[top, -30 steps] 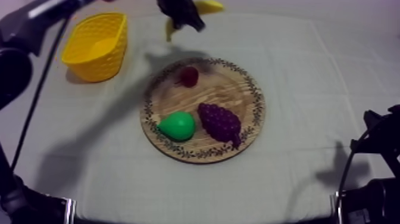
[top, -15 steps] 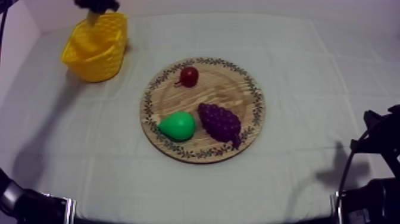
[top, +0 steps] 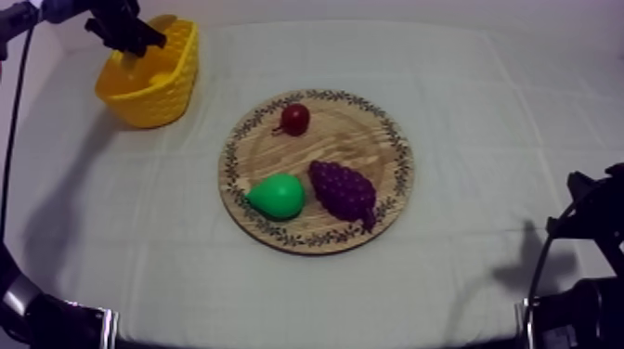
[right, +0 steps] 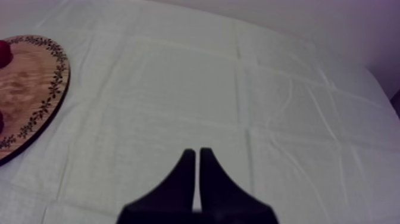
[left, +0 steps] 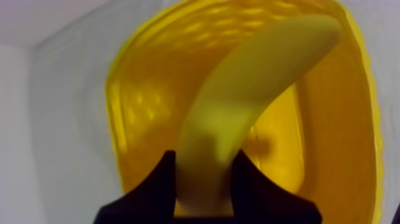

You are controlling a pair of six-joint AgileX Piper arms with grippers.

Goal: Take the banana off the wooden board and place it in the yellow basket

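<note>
The banana (left: 250, 95) is yellow, smooth and curved. It is off the board (top: 357, 139), held at one end between the two black fingers of the left gripper (left: 202, 164). It hangs over the open mouth of the basket (top: 158, 97), and its free end arches across toward the rim. Whether that end touches the basket cannot be told.

The basket is bright yellow with a woven-look wall. It stands upright, mouth up, at the table's far left corner.

The board is round and of light wood, with a dark leafy pattern round its rim. It lies flat near the table's middle, well apart from the basket.
</note>
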